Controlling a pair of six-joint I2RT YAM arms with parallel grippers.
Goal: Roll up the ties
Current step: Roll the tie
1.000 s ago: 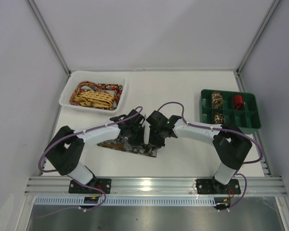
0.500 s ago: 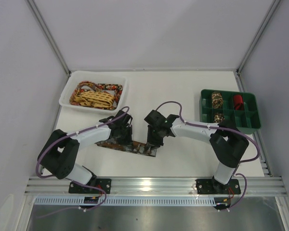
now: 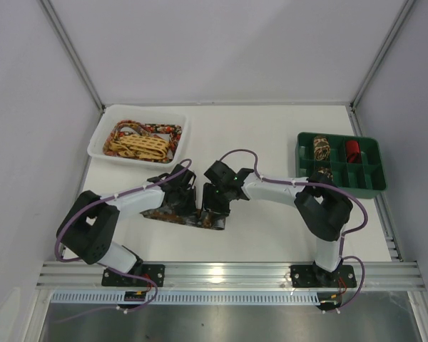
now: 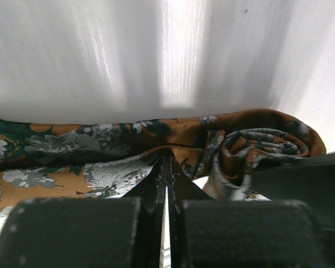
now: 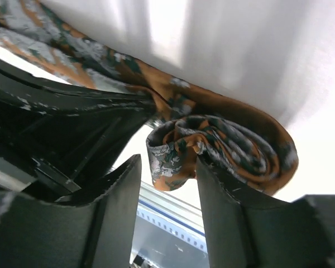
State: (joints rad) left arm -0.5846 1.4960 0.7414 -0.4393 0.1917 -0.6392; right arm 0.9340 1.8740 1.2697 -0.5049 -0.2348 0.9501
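Brown/orange tie flat on table centre-front, right end coiled, left gripper clenched on its flat part, right gripper parted around coil, white tray with loose ties back left, green bin with rolled ties at right.

Both tools — tie — farther left

Tie — smooth patterned cloth
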